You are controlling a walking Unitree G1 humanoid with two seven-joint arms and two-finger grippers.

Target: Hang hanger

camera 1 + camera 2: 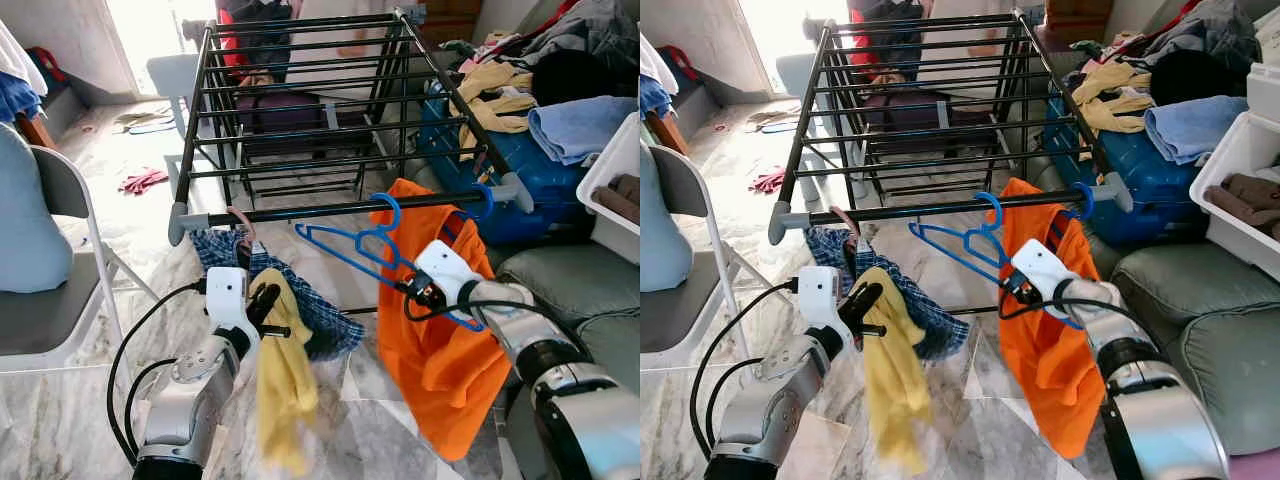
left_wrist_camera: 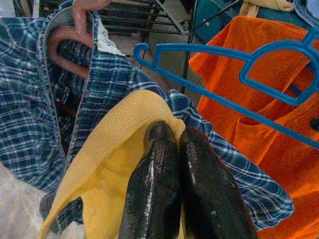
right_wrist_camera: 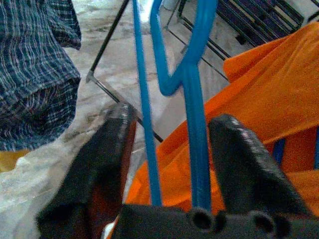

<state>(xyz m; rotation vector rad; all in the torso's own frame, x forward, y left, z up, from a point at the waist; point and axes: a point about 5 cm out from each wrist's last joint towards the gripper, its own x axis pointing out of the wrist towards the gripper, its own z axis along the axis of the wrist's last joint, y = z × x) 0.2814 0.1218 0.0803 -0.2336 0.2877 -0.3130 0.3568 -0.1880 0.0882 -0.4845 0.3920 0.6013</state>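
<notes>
Hanger (image 1: 352, 243), blue and bare, hooks the drying rack's (image 1: 300, 130) front bar at frame centre beside an orange shirt (image 1: 445, 340).

Left wrist view: left gripper (image 2: 179, 149) fingers pinch a yellow cloth (image 2: 107, 164).

Right wrist view: right gripper (image 3: 172, 137) fingers stand wide around the hanger's wires.

Empty hanger (image 1: 352, 250) hangs on the rack's front rail (image 1: 330, 209) (between two hung garments), chair (image 1: 45, 300) far left.

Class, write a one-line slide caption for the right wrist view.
Open right tool straddles the empty blue hanger, beside the orange shirt.
</notes>
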